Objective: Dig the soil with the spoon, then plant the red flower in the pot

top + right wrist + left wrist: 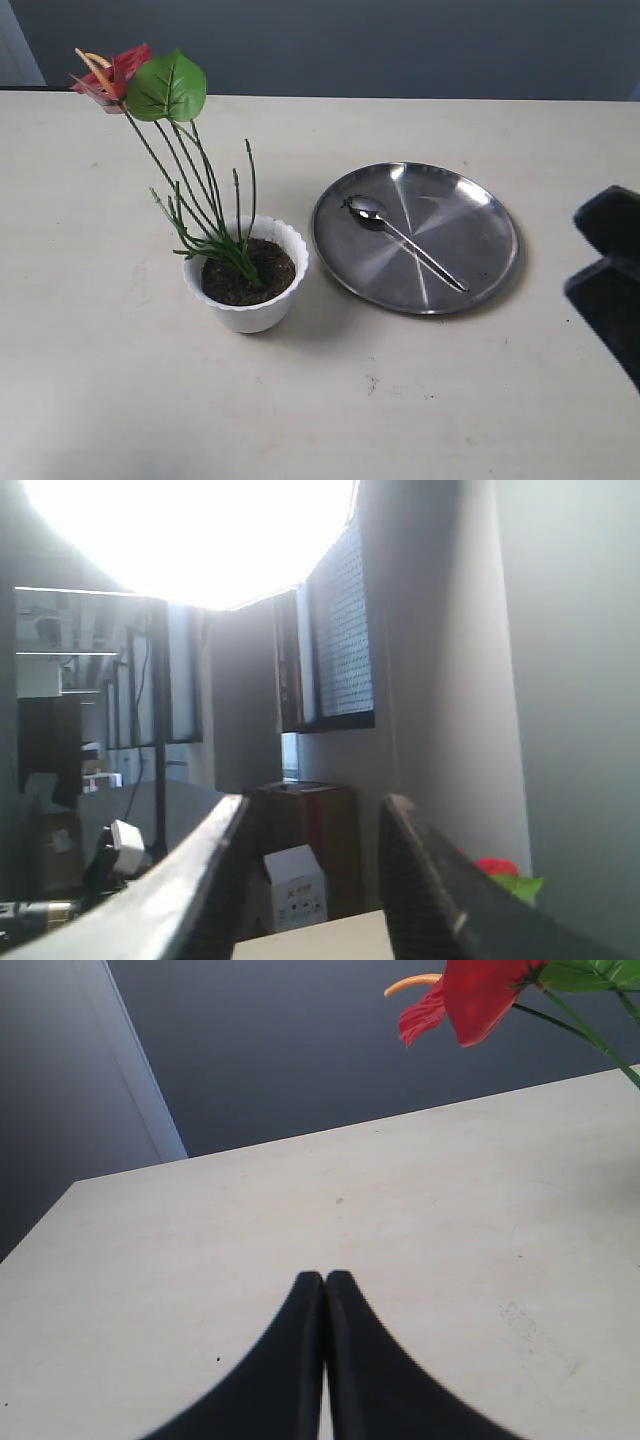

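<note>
Spoon (405,242) lies on plate (470,215) beside the pot (250,318), apart from closed, empty left jaws and parted, empty right jaws.

Soft, even light fills the exterior view, and the pale bench (120,400) looks bright. The pot (247,315) drops a faint grey shadow beside it. The plate (480,215) shines with white streaks. In the left wrist view the left gripper (325,1278) is plain black with fuzzy edges. In the right wrist view a huge white glare burns out the top. Everything below it is dim, and the right gripper (315,805) is blurry.
</note>
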